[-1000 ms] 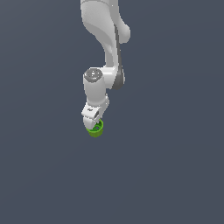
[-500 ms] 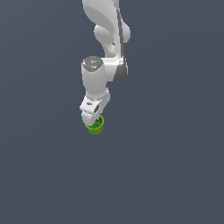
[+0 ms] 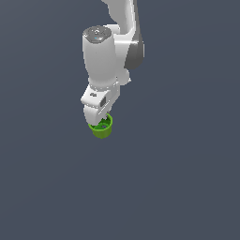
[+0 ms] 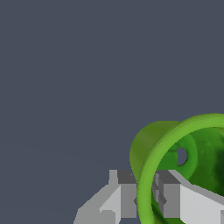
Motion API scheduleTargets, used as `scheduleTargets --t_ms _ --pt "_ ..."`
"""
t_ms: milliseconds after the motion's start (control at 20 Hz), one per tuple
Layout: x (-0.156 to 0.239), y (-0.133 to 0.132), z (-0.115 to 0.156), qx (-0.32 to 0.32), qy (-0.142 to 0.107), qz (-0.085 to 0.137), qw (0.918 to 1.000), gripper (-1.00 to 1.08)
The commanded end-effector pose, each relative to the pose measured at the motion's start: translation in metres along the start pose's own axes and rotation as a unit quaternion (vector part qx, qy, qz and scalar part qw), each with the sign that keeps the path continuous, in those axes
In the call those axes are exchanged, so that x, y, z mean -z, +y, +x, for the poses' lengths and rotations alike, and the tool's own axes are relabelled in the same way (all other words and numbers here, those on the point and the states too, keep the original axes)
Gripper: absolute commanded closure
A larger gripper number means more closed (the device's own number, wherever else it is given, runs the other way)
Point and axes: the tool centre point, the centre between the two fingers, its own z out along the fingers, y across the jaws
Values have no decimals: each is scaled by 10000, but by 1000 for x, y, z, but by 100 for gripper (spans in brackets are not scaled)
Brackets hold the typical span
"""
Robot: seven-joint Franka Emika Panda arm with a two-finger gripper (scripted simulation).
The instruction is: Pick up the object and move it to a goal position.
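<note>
Hand (image 3: 99, 121) pointing down from white arm (image 3: 105, 56), clamped on rim of small green cup (image 3: 102, 128). One finger (image 4: 120, 197) outside the cup wall, other finger (image 4: 175, 199) inside, rim pinched between. Cup upright, hanging just below the hand, mouth upward. Plain dark grey surface (image 3: 187, 178) all around; contact of cup with it not discernible.

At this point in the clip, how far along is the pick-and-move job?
The grasp looks done: in the wrist view the gripper is shut on the green cup, one finger outside its wall and one inside. The carry appears in hand, with the cup hanging tilted under the arm. Reaching the goal is left; no goal marker shows, so the remaining distance cannot be judged.
</note>
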Motion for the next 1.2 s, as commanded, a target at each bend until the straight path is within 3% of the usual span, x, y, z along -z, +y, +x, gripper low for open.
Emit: scheduleTargets --t_ms 0,600,1150 --pt "27 5 5 1 4 -8 10000 108" --pt "142 28 29 -1 3 -8 10000 108" --pt "219 45 45 -9 -1 -9 10000 108"
